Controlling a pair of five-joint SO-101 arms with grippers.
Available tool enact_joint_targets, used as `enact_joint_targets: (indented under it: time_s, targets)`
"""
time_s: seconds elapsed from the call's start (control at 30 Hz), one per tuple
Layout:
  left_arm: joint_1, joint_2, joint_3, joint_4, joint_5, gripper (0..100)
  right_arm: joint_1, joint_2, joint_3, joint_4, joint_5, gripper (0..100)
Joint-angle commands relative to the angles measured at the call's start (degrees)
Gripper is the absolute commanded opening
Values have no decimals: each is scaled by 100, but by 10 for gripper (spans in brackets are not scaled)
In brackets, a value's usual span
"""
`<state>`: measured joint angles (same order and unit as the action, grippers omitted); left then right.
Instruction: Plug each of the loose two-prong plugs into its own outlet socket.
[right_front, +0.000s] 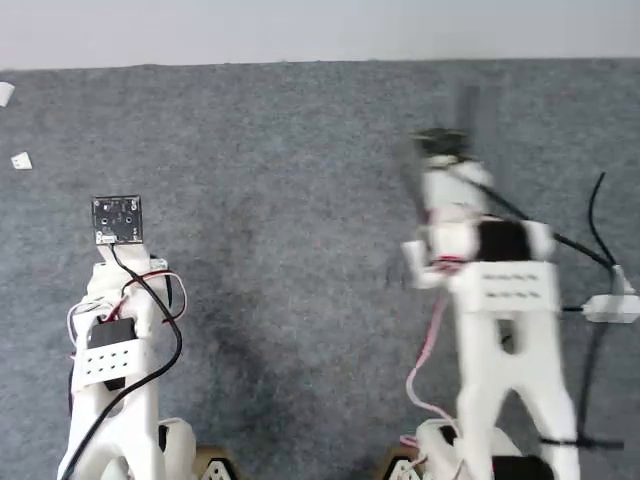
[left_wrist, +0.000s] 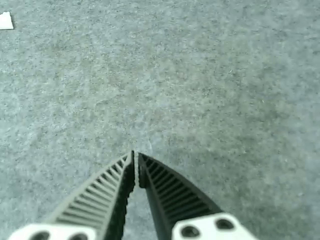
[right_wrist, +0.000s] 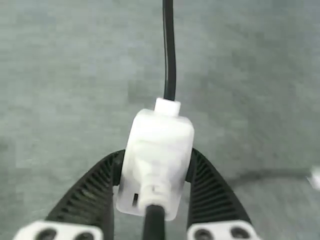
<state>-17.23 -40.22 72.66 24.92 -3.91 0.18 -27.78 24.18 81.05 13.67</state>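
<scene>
Right wrist view gives you the clearest read. The right gripper (right_wrist: 155, 155) is clenched across the flanks of a white plug body (right_wrist: 159, 135), one ribbed finger on each side. A black cord (right_wrist: 169, 55) runs out of the plug's far end, and a second cord (right_wrist: 152, 220) leaves the near end between the fingers (so I cannot tell whether you hold a bare plug or a pair already mated).

My judgement is that the step in hand is carrying this piece to its socket:
- Keep the grip square on the flat sides so the body cannot roll.
- Line the prongs up with the slots before you push.
- Drive straight along the prong axis, not at an angle.
- Watch the cords, since their pull could twist the body in the fingers.
- A white connector (right_front: 610, 305) lies on the grey mat (right_front: 280, 200) at the right edge, beside the right arm and on its own black lead. It may be the mate, though that is too small to confirm.

In the high view, the right arm is stretched forward over the far right part of the mat, and the plug seems held clear of the surface. The left arm sits folded near its base. The left gripper (left_wrist: 135, 159) points down at bare mat, its fingers pressed together tip to tip with nothing between them. You could use it to brace the socket.
</scene>
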Motion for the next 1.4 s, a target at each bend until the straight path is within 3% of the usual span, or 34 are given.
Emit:
enact_joint_targets:
  time_s: [0.0, 0.17, 0.33, 0.53, 0.77, 1.23, 1.37]
  targets:
    - [53, -18, 75, -396, 9, 15, 1622, -330, 193, -180, 422, 9]
    - [62, -35, 444, -1099, 9, 15, 3292, -330, 1160, -1473, 809, 9]
    - [79, -35, 541, -1160, 35, 15, 4189, -330, 2154, -2668, 818, 11]
    - [62, -396, 708, -1160, 26, 15, 4620, -330, 2919, -3565, 826, 12]
    - [44, -2004, 1675, -1134, 18, 16, 4602, -330, 3446, -4022, 782, 9]
    - [-79, -4914, 2422, 1116, 9, 16, 4567, -400, 3965, -4233, 774, 9]
    - [-70, -5688, 2422, 2145, 0, 16, 4611, -400, 4492, -4980, 774, 9]
